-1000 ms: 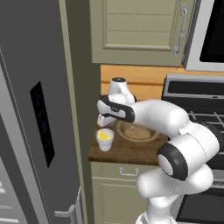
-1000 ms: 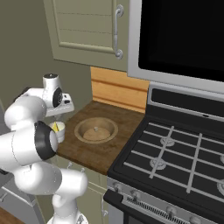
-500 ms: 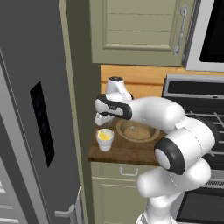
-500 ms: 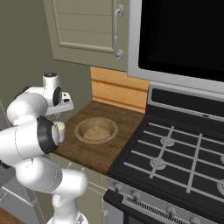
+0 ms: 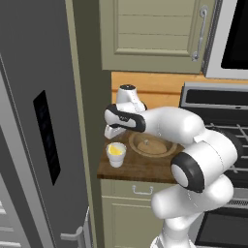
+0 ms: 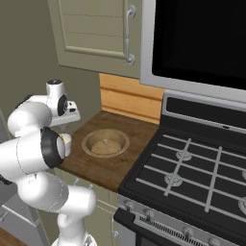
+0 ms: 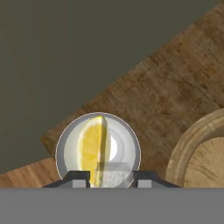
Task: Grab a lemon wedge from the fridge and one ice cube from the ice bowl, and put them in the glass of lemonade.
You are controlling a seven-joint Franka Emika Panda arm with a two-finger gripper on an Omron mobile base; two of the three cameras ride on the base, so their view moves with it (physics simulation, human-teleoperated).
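In the left base view the fridge (image 5: 34, 121) takes up the left side of the frame, grey, with a dark panel on its door. Just right of it, at centre, the glass of lemonade (image 5: 116, 154) stands near the front left corner of the wooden counter (image 5: 140, 169), yellow showing at its top. The gripper (image 5: 114, 131) hangs directly above the glass, at the end of the white arm that bends in from the lower right. The ice bowl (image 5: 151, 144) sits just right of the glass, partly behind the arm. A stove (image 5: 227, 131) fills the right edge, and beige-green cabinets (image 5: 155, 34) hang above.

The right base view has the arm at the far left covering most of the glass (image 6: 66, 142); only a sliver of its rim peeks out. The bowl (image 6: 105, 142) lies in full view at centre left, with one small pale lump at its middle, and the stove (image 6: 192, 168) spreads over the right half.

The hand view looks straight down into the glass (image 7: 98, 151) at lower centre. The lemon wedge (image 7: 92, 149) lies inside it, left of middle, and a clear ice cube (image 7: 113, 173) is held above the glass at the lower rim. The two fingertips (image 7: 78, 178) stand spread apart at the bottom, one either side of the cube, pinching it. The bowl's rim (image 7: 192, 148) curves in at the lower right.
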